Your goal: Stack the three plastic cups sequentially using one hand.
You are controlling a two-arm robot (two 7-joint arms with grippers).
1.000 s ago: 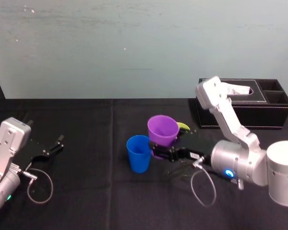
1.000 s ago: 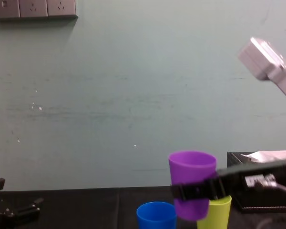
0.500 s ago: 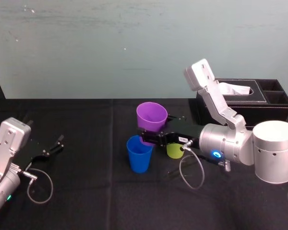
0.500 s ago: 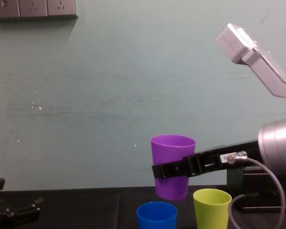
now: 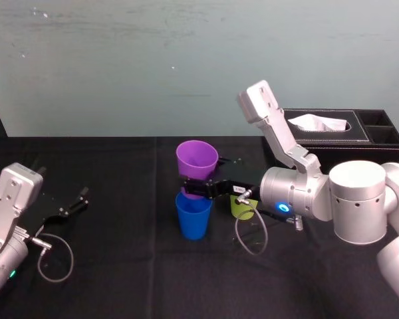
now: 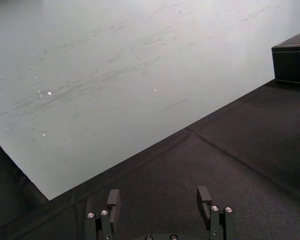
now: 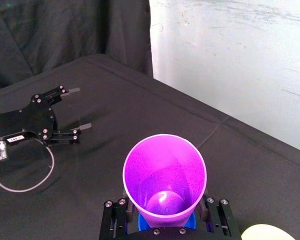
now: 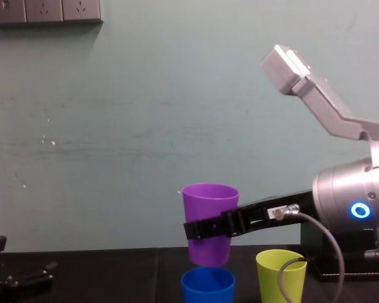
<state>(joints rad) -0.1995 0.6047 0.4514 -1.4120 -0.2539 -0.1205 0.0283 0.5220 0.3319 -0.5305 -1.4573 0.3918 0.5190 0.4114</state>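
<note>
Black tablecloth (image 5: 120, 266), teal wall (image 5: 120, 66), purple cup (image 5: 197, 159).

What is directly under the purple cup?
The blue cup, upright on the black tablecloth. The purple cup in the right end effector covers most of its inside.

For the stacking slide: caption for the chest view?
Right gripper holds the purple cup just above the blue cup; yellow-green cup stands beside them; left gripper rests open at far left.
</note>
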